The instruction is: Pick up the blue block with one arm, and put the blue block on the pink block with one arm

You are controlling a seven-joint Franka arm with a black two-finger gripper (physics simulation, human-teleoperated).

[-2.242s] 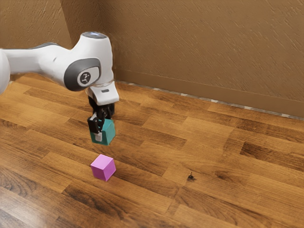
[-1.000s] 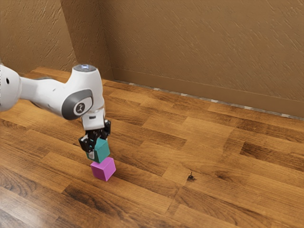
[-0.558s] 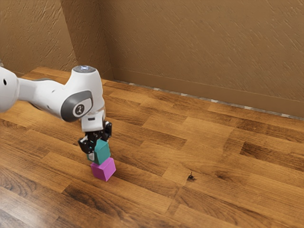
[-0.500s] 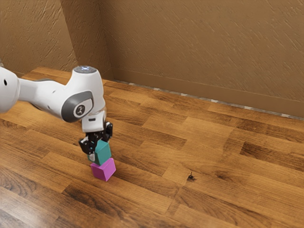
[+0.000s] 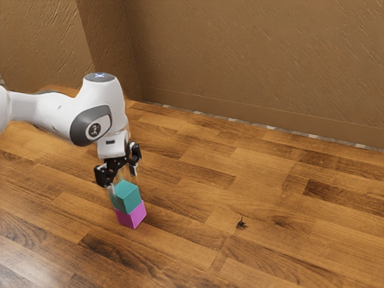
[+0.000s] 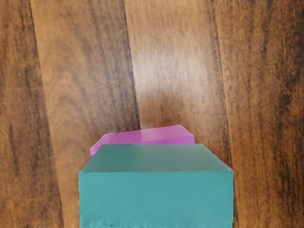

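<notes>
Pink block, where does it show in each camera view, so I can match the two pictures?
Exterior view: the pink block sits at the bottom of the stack, directly under the blue block, below the open gripper.
Wrist view: the pink block is a thin strip showing past the blue block.
Shared landmark: the blue block resting on it.

White arm [image 5: 48, 114], black jaws
Smooth rounded shells; a grey disc [image 5: 90, 125] with a small white mark at one joint, a bluish cap [image 5: 99, 77] above.

Open wood floor [image 5: 282, 198] surrounds the stacked blue block [image 5: 126, 193] and pink block [image 5: 133, 215] (a small dark speck [image 5: 242, 224] lies to the right). Directly above them hangs the spread gripper [image 5: 116, 174]; brown walls [image 5: 252, 60] close the far side.
</notes>
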